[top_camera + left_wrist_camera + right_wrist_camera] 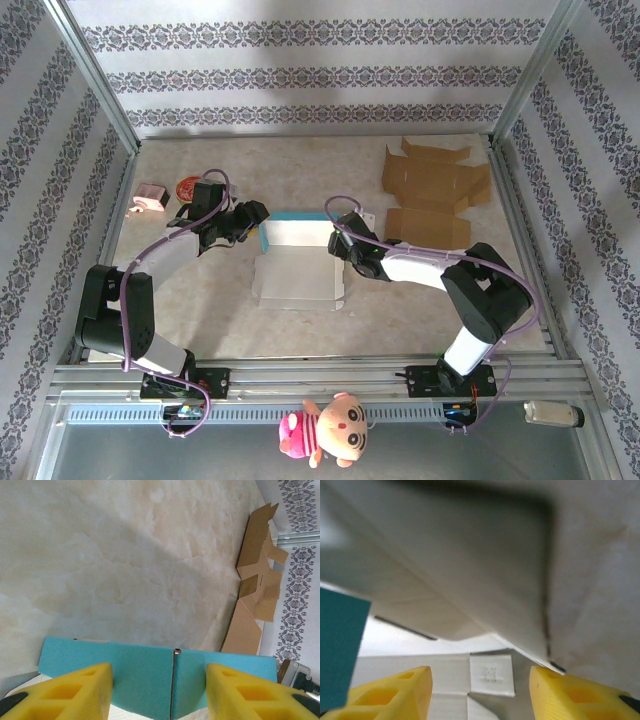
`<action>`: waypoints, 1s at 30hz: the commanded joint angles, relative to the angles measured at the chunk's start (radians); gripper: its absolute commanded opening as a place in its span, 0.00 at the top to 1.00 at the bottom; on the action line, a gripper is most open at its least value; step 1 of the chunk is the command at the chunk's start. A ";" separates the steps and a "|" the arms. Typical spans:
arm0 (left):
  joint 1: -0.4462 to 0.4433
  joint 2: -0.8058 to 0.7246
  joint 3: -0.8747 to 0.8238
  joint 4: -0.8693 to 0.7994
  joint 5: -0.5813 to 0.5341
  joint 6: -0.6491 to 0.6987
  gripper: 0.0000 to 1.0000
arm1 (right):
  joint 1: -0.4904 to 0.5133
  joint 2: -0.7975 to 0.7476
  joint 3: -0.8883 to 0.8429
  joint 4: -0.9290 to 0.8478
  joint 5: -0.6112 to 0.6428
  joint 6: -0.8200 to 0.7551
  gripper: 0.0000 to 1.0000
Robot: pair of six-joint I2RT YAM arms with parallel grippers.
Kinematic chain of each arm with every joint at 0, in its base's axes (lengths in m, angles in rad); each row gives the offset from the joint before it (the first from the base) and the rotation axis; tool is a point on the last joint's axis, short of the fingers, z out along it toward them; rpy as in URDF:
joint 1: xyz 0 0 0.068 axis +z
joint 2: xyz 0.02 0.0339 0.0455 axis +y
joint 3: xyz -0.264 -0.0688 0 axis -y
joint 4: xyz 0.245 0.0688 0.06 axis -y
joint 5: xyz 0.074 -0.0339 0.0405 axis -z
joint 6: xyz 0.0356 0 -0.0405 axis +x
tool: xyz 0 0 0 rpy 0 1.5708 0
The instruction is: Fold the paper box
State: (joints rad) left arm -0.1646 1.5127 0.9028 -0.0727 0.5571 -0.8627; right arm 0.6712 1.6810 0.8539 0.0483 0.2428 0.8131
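I see the paper box [295,272] central on the worktop [300,175], teal wall [150,675] up at 12 o'clock. Left hand [255,222] at its 10, right hand [340,248] at 3, both half open, gripping nothing.

**Teal box between spread fingers**

The left pincer [159,692] has its yellow fingers [70,692] well apart, with the teal box [145,667] upright just beyond them. Brown cardboard [257,570] lies flat at the pale counter's [110,555] edge.
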 commanded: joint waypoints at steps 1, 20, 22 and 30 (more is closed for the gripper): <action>-0.019 0.022 0.008 -0.091 -0.003 0.033 0.50 | -0.007 0.036 0.005 0.062 0.022 0.006 0.45; -0.024 0.018 0.008 -0.091 -0.006 0.031 0.50 | -0.012 0.139 -0.027 0.134 -0.051 0.051 0.27; -0.024 0.014 0.008 -0.093 -0.003 0.033 0.50 | -0.015 0.128 -0.052 0.165 -0.059 0.048 0.28; -0.025 0.010 0.010 -0.098 -0.006 0.034 0.50 | -0.020 0.095 -0.093 0.199 -0.018 0.074 0.30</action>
State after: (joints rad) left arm -0.1707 1.5127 0.9077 -0.0864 0.5537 -0.8532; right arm 0.6479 1.7885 0.7933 0.2977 0.2089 0.8520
